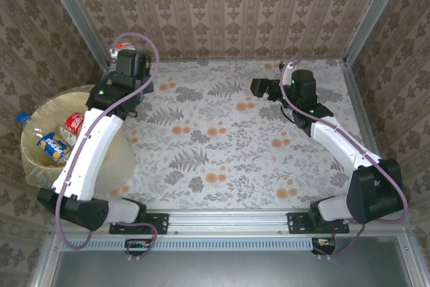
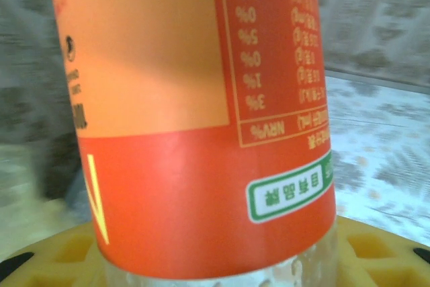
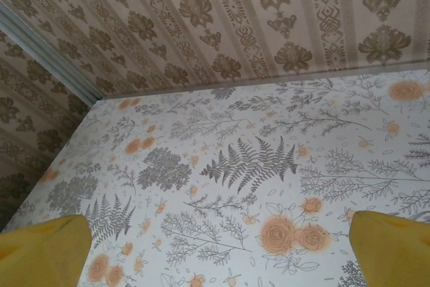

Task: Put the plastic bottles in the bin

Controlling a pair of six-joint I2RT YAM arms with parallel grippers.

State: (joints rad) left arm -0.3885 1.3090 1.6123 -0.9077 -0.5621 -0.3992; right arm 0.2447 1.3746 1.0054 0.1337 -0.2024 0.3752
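Grips an orange-labelled bottle in the left gripper near the far left corner of the table, just beyond the bin with other bottles inside. Holds the right gripper spread wide above the table.

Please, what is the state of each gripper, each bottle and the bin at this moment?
left gripper: shut on the orange-label bottle.
orange-label bottle: held, not yet in the bin.
right gripper: open, holding nothing.
bin: open on top, partly filled.
red-label bottle: lying in the bin.
blue-label bottle: lying in the bin.
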